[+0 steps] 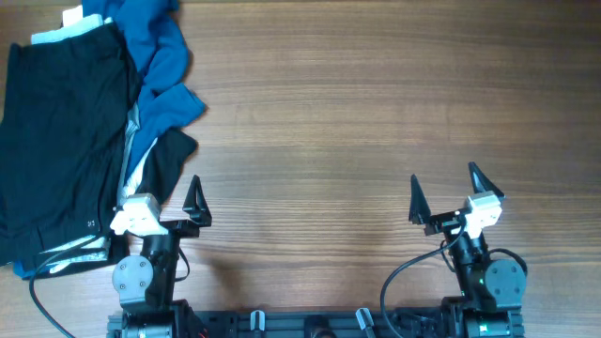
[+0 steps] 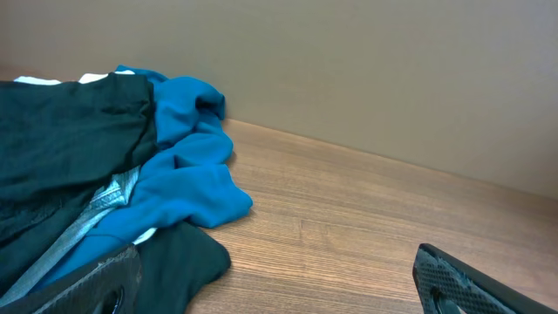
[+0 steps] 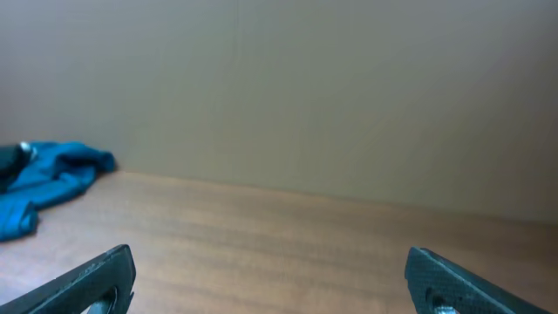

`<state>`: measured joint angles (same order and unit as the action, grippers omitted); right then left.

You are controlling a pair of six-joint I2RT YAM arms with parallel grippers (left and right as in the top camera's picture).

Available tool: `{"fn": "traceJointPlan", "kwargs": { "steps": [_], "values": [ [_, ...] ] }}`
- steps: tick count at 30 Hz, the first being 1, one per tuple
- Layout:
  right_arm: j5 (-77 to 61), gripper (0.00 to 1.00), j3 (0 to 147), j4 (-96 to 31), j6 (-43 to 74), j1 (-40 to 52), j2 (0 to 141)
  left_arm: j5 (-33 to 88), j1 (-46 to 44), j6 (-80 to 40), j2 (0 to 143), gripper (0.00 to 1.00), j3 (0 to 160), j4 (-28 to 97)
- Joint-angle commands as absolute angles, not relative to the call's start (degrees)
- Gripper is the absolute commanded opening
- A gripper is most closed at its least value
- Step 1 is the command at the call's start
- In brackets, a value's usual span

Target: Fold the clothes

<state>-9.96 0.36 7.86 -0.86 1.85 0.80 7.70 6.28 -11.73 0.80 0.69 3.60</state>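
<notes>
The clothes lie in a pile at the table's left edge. A large black cloth (image 1: 56,141) lies flat, and a blue top (image 1: 161,66) is crumpled along its right side. A pale grey strip (image 1: 131,141) shows between them. In the left wrist view the black cloth (image 2: 61,139), the blue top (image 2: 187,166) and the grey strip (image 2: 96,209) lie ahead to the left. My left gripper (image 1: 160,192) (image 2: 279,288) is open and empty, its left finger over a black corner of the pile. My right gripper (image 1: 448,188) (image 3: 270,283) is open and empty over bare wood.
The wooden table (image 1: 376,113) spreads to the right of the pile. A plain wall (image 3: 305,87) stands behind the table's far edge. The blue top (image 3: 44,174) shows far left in the right wrist view. White cloth edges (image 1: 66,23) peek out at the pile's top.
</notes>
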Motion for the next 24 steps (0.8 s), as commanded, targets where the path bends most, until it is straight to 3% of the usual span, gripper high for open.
{"fn": "traceJointPlan", "kwargs": {
  "steps": [1,5,12,18,24],
  "values": [
    [-9.56,1.00,0.30,10.79,7.22,2.09,0.80,11.46,6.61,-12.47,0.43,1.00,0.34,2.50],
    [-13.65,1.00,0.34,13.13,6.96,2.07,1.54,12.88,6.61,-12.47,0.43,1.00,0.82,-0.97],
    [-19.64,1.00,7.73,13.85,1.93,2.07,9.85,12.82,6.61,-12.23,6.48,1.00,9.52,5.91],
    [-25.02,1.00,21.17,10.02,1.45,2.07,25.85,12.82,6.61,-12.25,21.10,1.00,22.52,12.12],
    [-31.22,1.00,38.65,-0.16,1.43,2.07,43.92,12.78,6.61,-12.21,41.45,1.00,44.12,27.29]
  ]
}}
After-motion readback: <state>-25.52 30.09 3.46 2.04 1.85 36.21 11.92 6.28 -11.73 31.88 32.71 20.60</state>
